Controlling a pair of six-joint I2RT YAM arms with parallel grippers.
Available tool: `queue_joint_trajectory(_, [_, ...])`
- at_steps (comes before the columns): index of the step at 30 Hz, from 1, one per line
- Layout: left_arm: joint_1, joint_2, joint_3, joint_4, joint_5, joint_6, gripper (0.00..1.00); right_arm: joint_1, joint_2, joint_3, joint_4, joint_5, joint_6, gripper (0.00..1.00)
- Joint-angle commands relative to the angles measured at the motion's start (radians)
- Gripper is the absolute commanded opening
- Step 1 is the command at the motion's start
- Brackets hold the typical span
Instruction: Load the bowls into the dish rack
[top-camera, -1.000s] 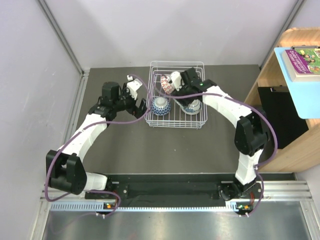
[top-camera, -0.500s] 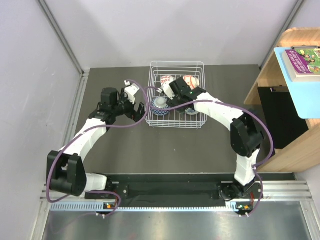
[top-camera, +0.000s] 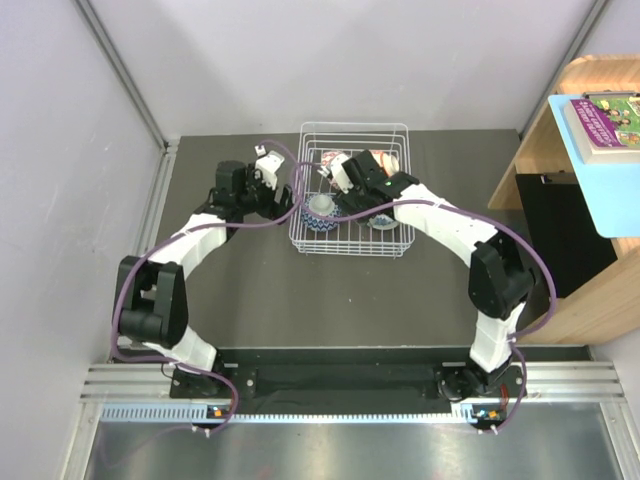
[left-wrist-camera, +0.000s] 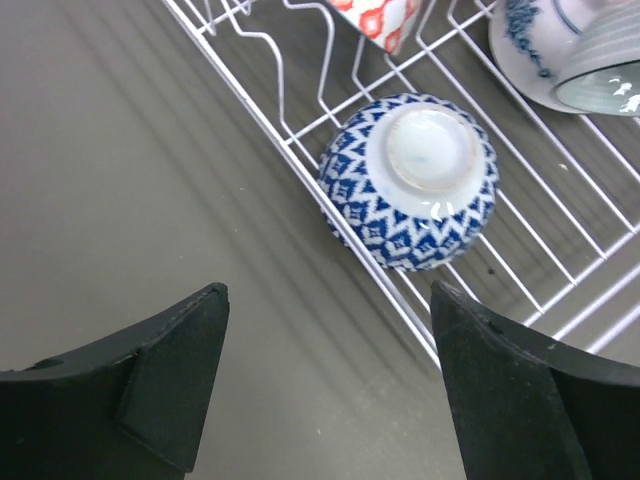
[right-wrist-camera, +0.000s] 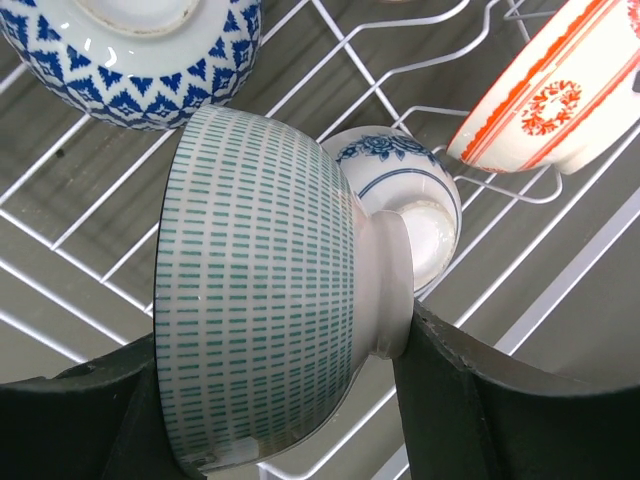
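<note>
The dish rack, set at the far edge of the tabletop, is already loaded with most of the bowls. A blue diamond-patterned bowl is turned foot-up in its near left corner, a blue floral bowl is propped among the prongs, and an orange-red bowl is leaned on edge farther back. A second orange-red one seems to be shown from above. The pale green-dashed bowl is clamped on its side, rim to foot, by the half-spread right gripper over the rack's inside, not yet released. The left gripper is closing, still mostly open and empty, just outside the rack's left side. No bowl is seen on the bare tabletop, so setting this one down is judged the last step
</note>
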Motion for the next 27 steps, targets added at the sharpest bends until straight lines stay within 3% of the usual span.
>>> queue_joint_trajectory(1, [-0.001, 0.055, 0.054, 0.052, -0.035, -0.014, 0.80, 0.005, -0.095, 0.048, 0.037, 0.005, 0.043, 0.00])
queue_joint_trajectory(7, [-0.016, 0.066, 0.031, 0.032, 0.009, 0.006, 0.69, 0.002, -0.079, 0.048, 0.037, 0.040, 0.085, 0.00])
queue_joint_trajectory(11, [-0.028, 0.047, 0.006, 0.026, 0.047, 0.016, 0.45, -0.007, -0.057, 0.051, 0.035, 0.081, 0.114, 0.00])
queue_joint_trajectory(12, [-0.031, 0.044, 0.000, 0.021, 0.053, 0.017, 0.35, -0.010, -0.056, 0.051, 0.037, 0.084, 0.117, 0.00])
queue_joint_trajectory(15, [-0.042, 0.041, 0.000, -0.005, 0.080, 0.028, 0.22, -0.024, -0.053, 0.059, 0.032, 0.092, 0.128, 0.00])
queue_joint_trajectory(22, [-0.077, 0.030, -0.024, -0.053, 0.104, 0.037, 0.13, -0.056, -0.066, 0.058, 0.032, 0.086, 0.142, 0.00])
queue_joint_trajectory(27, [-0.103, 0.024, -0.036, -0.083, 0.115, 0.043, 0.12, -0.070, -0.074, 0.053, 0.032, 0.081, 0.145, 0.00])
